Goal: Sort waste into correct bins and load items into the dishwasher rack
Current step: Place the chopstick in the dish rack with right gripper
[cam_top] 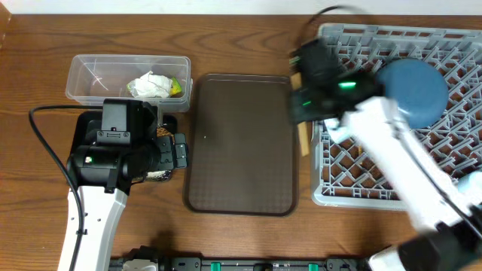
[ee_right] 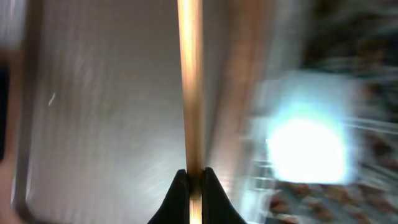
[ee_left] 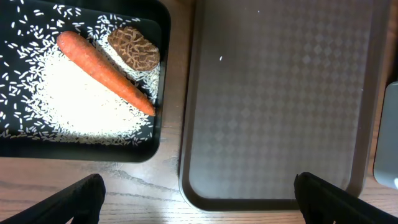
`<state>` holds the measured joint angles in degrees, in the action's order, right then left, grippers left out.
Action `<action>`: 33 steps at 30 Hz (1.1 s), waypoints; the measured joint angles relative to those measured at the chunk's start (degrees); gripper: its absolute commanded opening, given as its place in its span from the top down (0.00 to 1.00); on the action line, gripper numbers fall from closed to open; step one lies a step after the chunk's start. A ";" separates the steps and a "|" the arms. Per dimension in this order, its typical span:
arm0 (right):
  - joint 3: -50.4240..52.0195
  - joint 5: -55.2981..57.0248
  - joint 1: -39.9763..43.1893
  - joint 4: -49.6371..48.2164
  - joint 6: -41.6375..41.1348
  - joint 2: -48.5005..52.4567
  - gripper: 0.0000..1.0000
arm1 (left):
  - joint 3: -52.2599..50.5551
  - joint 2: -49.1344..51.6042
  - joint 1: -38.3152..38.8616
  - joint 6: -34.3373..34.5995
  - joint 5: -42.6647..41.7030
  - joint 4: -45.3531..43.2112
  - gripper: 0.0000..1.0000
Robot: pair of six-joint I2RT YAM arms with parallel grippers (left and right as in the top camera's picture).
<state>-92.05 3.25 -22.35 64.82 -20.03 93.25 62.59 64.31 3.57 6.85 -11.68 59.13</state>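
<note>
Currently the right gripper [ee_right: 194,179] is clamping shut on the wooden chopsticks [ee_right: 189,74], the light, stiff, slick sticks jutting out on both sides of it and probably pivoting easily unless held nearer mid-length, while the left gripper [ee_left: 199,186] is hanging wide open.
</note>
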 measured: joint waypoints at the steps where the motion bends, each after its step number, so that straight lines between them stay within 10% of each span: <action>1: 0.00 0.66 2.25 0.31 0.37 -0.76 0.99 | 0.00 0.00 0.00 0.00 0.00 0.00 0.02; 16: 3.04 4.09 23.76 -4.68 9.25 7.65 0.99 | 0.00 0.00 0.00 0.00 0.00 0.02 0.02; 19: 3.28 4.04 23.85 -5.79 9.94 10.14 0.56 | 0.00 0.00 0.00 0.00 0.00 0.02 0.02; 21: 3.32 4.37 23.85 -6.40 10.64 11.26 0.46 | 0.00 0.00 0.00 0.00 0.00 0.00 0.02; 33: 3.37 -7.43 22.62 -1.60 11.39 0.24 0.43 | 0.00 0.00 0.00 0.00 0.00 0.02 0.02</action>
<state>-88.68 -4.19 0.27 63.22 -8.64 93.49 62.59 64.31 3.57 6.85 -11.68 59.16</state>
